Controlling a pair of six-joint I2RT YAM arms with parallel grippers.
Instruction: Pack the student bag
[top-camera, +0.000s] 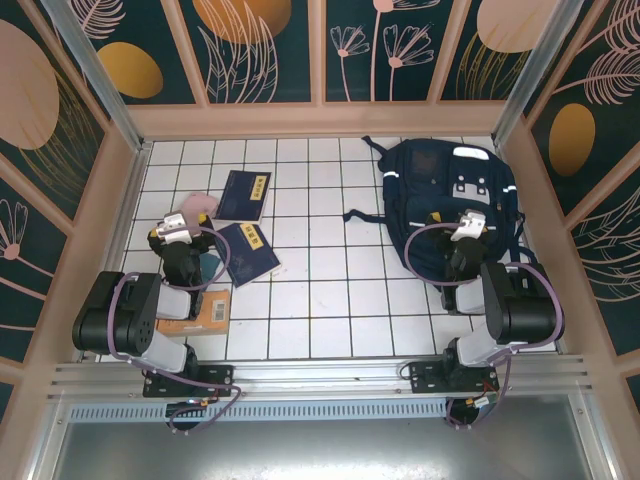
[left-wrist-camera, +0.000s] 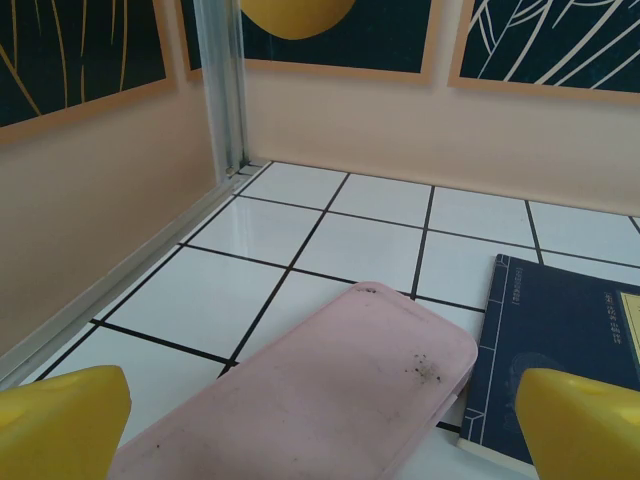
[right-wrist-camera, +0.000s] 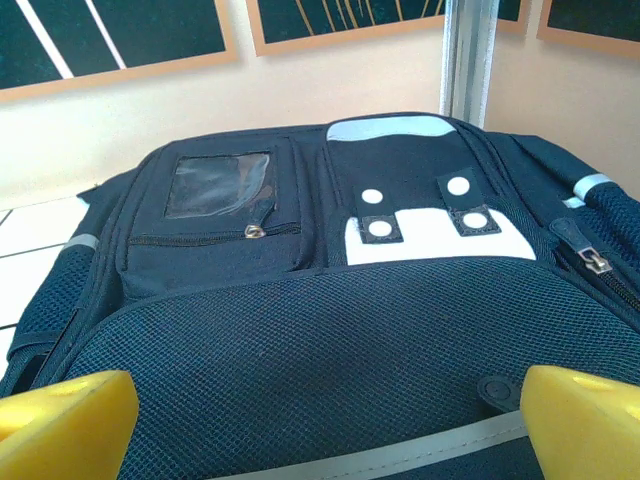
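Your right gripper (right-wrist-camera: 325, 420), jaws wide, hangs over the student bag (top-camera: 430, 175) (its length runs away from you); the left gripper (left-wrist-camera: 320, 422), also open, sits well left of it.

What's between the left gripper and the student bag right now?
Top view: the nearer navy booklet lies beside the left gripper, then bare white tiles run up to the student bag.
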